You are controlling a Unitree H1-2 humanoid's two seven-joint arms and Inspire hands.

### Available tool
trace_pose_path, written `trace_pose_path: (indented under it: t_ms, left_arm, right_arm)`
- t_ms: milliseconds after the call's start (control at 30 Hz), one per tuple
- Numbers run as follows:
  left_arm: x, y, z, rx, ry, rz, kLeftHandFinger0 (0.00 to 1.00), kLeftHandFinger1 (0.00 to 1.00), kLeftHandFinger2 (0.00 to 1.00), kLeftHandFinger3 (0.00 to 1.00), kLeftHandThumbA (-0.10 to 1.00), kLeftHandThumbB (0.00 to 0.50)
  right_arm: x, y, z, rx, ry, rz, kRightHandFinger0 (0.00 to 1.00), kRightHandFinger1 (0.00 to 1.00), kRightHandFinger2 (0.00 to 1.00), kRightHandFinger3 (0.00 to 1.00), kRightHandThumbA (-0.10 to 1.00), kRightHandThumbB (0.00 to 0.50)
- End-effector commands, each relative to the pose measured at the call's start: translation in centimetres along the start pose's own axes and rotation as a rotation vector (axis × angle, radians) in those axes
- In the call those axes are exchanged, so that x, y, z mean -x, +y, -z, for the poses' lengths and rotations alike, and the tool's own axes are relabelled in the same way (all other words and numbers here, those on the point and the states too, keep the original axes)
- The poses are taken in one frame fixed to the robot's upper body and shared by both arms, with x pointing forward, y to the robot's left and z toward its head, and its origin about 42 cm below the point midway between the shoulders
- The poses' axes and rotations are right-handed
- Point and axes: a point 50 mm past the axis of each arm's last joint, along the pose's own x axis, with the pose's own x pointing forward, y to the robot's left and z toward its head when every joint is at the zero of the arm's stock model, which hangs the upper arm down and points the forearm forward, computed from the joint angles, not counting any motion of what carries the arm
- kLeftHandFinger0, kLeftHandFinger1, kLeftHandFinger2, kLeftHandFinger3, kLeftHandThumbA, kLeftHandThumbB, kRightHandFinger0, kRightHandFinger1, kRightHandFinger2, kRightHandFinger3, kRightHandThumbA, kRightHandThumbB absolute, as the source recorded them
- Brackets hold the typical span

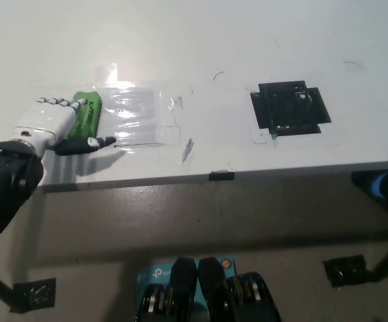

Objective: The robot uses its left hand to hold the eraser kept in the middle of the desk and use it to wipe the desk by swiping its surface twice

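The green eraser [88, 113] lies on the white desk [201, 40] at its left, next to a shiny patch of clear tape [140, 111]. My white left hand [52, 123] lies over the eraser's left part. Its fingers [54, 102] are at its left side and its thumb [90, 143] points along the near side, but the hand is still open over the eraser. The right end of the eraser still shows beyond the hand. My black right hand is out of the picture.
A square of black tape [289, 107] is stuck on the desk at the right. The desk's front edge [261, 171] runs across the middle, with a small black tab [221, 176] on it. Below it is floor.
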Motion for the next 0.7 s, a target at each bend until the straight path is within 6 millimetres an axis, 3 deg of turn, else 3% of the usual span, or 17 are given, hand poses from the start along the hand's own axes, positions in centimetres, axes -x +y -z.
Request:
trace_pose_path:
  t_ms: [0,67,233,333,467,667]
  left_arm:
    - [0.1,9.0,6.1,-0.595,0.077,-0.252,1.0,1.0,1.0,1.0,1.0,0.447]
    - [0.0,8.4,5.8,-0.595,0.074,-0.238,1.0,1.0,1.0,1.0,1.0,0.446]
    - [-0.3,6.1,4.9,-0.558,0.057,-0.216,1.0,1.0,1.0,1.0,1.0,0.46]
    - [-0.1,5.4,3.8,-0.52,0.046,-0.211,1.0,1.0,1.0,1.0,1.0,0.461]
    - [0.2,4.6,1.8,-0.451,0.004,-0.214,1.0,1.0,1.0,1.0,1.0,0.404]
    - [0.2,4.1,0.6,-0.385,-0.022,-0.241,1.0,1.0,1.0,1.0,1.0,0.447]
  right_arm:
    - [0.2,-0.3,-1.2,0.001,-0.055,0.017,1.0,1.0,1.0,1.0,1.0,0.124]
    - [0.1,-0.4,-1.2,0.005,-0.056,0.02,1.0,1.0,1.0,1.0,1.0,0.123]
    - [0.0,-0.3,-1.5,-0.015,-0.055,0.012,1.0,1.0,1.0,1.0,1.0,0.176]
    - [0.0,-0.3,-1.5,-0.007,-0.059,0.011,1.0,1.0,1.0,1.0,1.0,0.16]
    - [0.0,-0.3,-1.7,0.0,-0.065,0.013,1.0,1.0,1.0,1.0,1.0,0.172]
    - [0.0,-0.2,-2.0,0.004,-0.072,0.012,1.0,1.0,1.0,1.0,1.0,0.152]
